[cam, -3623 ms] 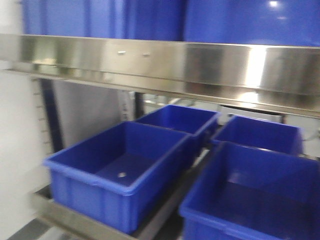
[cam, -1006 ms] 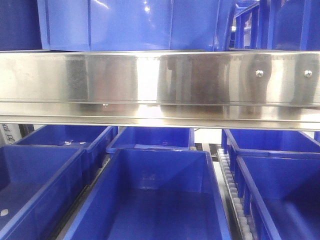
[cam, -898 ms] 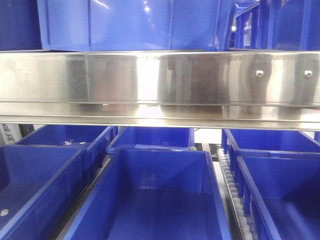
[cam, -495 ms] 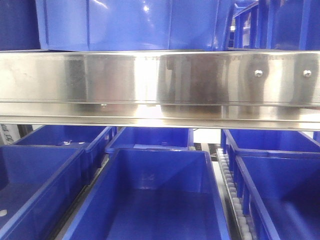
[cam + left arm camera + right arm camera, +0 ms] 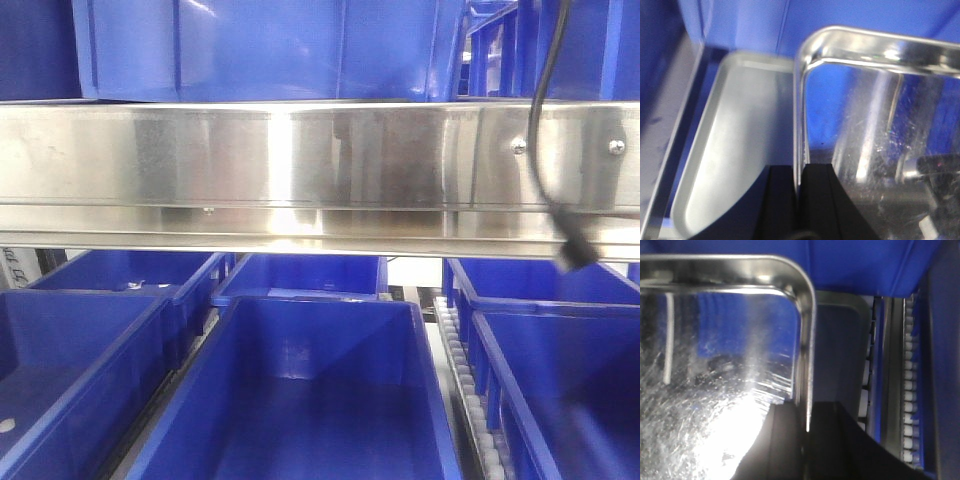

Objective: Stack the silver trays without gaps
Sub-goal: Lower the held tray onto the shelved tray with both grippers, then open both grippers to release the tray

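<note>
The left claw (image 5: 798, 175) is pinching the thin out-turned rim of the upper silver tray (image 5: 880, 130) on one short side, its two black fingers pressing together with the rim's edge between them. The right claw (image 5: 807, 412) is doing the same on the opposite rim. Gripping both sides this way is likely keeping the upper silver tray level, so it can come down flat and not wedge at a corner.

The lower silver tray (image 5: 735, 150), duller and greyer, is lying below the upper silver tray. It is showing well out past the rim in the left claw and only as a narrow strip (image 5: 840, 350) past the rim in the right claw. Judging by that, the upper silver tray is sitting off-centre and needs shifting toward the left claw's side before it can nest without a gap. Whether the two trays are touching cannot be told.

A roller track (image 5: 910, 390) is running alongside, beyond the rim in the right claw, and blue bin walls (image 5: 740, 25) are standing behind the upper silver tray.

In the front view, which is not showing the upper silver tray, a black cable (image 5: 540, 150) is now hanging across the steel shelf rail (image 5: 250, 160); half a second ago it was absent.
</note>
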Motion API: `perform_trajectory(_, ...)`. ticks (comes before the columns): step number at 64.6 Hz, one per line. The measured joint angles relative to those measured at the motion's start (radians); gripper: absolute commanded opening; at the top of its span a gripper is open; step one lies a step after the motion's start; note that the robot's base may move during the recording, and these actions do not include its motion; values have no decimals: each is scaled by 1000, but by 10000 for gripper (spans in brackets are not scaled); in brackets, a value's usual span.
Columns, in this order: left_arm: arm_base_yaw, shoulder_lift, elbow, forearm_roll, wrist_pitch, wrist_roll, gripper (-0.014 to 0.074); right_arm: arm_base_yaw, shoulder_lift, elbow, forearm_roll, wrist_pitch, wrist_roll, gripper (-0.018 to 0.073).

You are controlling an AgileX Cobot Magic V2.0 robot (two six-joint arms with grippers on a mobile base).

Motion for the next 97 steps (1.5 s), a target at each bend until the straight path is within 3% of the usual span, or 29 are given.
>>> perform_trajectory(26,11,192,0,-24,-27,17,-16,-47,149,0,10,-5,-4,-3)
perform_trajectory(54,11,265,0,-36,-48,23,-14,-67,221,0,29,25,-6,-3)
perform_trajectory(62,11,269,0,-36,-50,23,83,-69,221,0,31,25,-6,28)
perform_trajectory(69,11,269,0,-53,-53,23,269,-69,221,0,53,18,-6,174)
perform_trajectory(74,7,269,0,-67,-63,23,349,-67,221,0,76,8,-6,267)
perform_trajectory(83,1,269,0,-65,-67,13,356,-65,221,0,90,0,-6,286)
perform_trajectory(97,0,269,0,13,-69,-16,347,-73,217,0,92,-16,-6,286)
